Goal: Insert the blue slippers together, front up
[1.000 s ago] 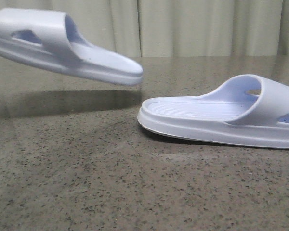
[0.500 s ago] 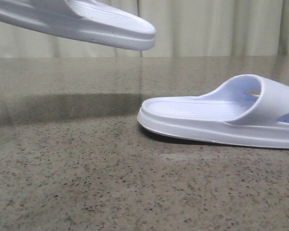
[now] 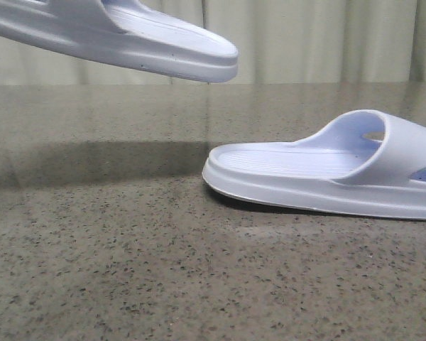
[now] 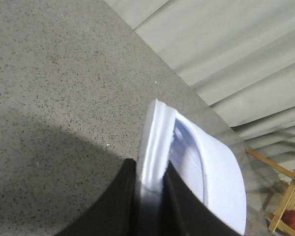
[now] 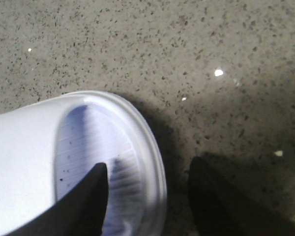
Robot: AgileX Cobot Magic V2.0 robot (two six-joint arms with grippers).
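The speckled stone table (image 3: 163,270) fills the front view, running back to a pale curtain (image 3: 305,39) behind its far edge. Taking the resting slipper (image 3: 319,174) as the landmark: it lies flat on its sole on the table, long axis roughly sideways across the front view, its rounded heel end with the ribbed footbed pointing towards the robot's left and its strap on the right, running out of view. Wide bare tabletop lies in front of it and to its left, with more open surface behind it up to the curtain.

The lifted slipper (image 3: 128,39) (the other of the 2) hangs in the air above and to the left of the resting one, well clear of the table, long axis also sideways and tilted, its rounded end sloping down towards the resting slipper's heel; the 2 are apart. Its shadow falls on the table to the left of the resting slipper.

The left gripper (image 4: 150,187) is clamped on the lifted slipper's edge, 1 dark finger on each side of the rim. The right gripper (image 5: 147,196) has its fingers spread apart, straddling the rim of the resting slipper, 1 finger over the footbed and 1 outside it.
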